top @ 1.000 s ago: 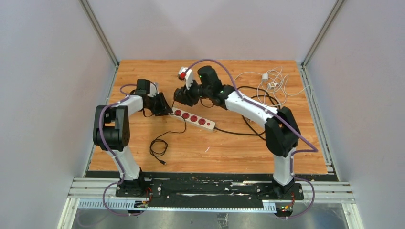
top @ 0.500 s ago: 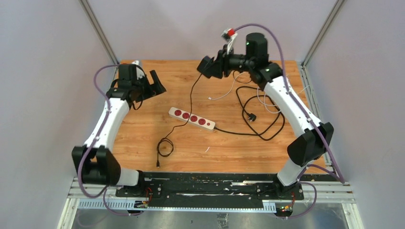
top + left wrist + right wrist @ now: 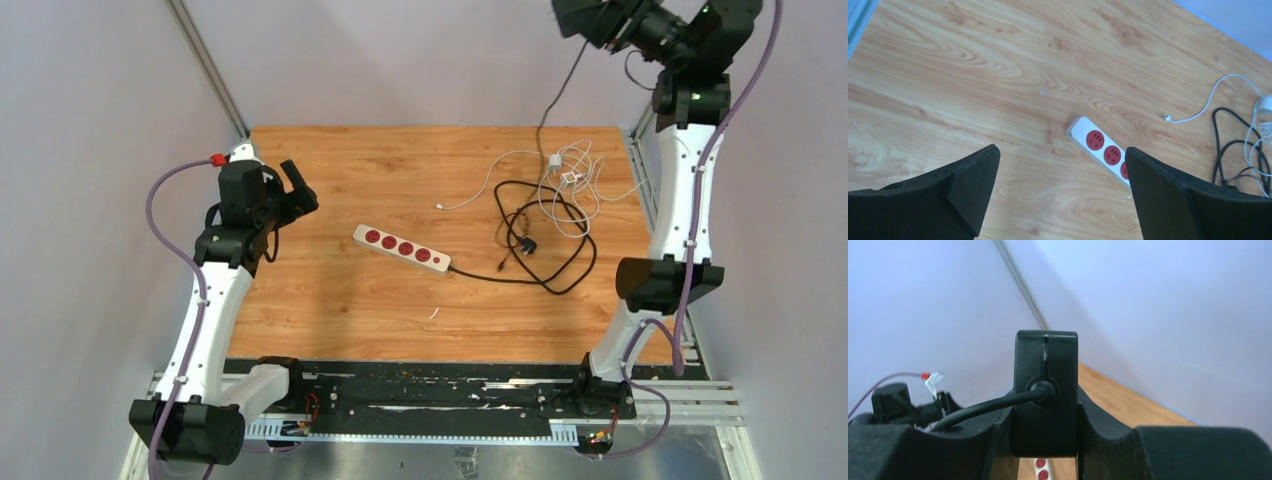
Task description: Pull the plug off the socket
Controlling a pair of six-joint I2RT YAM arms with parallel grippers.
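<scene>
The socket [image 3: 403, 248], a long white strip with red outlets, lies flat mid-table with nothing plugged into it; its end also shows in the left wrist view [image 3: 1097, 148] and, small, far below the right wrist [image 3: 1040, 467]. High at the back right, my right gripper [image 3: 590, 18] is shut on the black plug [image 3: 1045, 390], held between its fingers [image 3: 1045, 412]. The plug's thin black cord [image 3: 556, 90] hangs down toward the table. My left gripper [image 3: 298, 190] hovers left of the socket, open and empty [image 3: 1060, 150].
A coil of black cable [image 3: 572, 262] runs from the socket's right end, with another black plug [image 3: 527, 245] lying inside it. White cables and a small charger [image 3: 565, 170] lie at the back right. Grey walls and metal posts [image 3: 205, 65] enclose the table.
My right arm has swung up and to the back right, carrying the plug and its cord off the table. The left gripper has opened, left the socket and drawn back to the left.
</scene>
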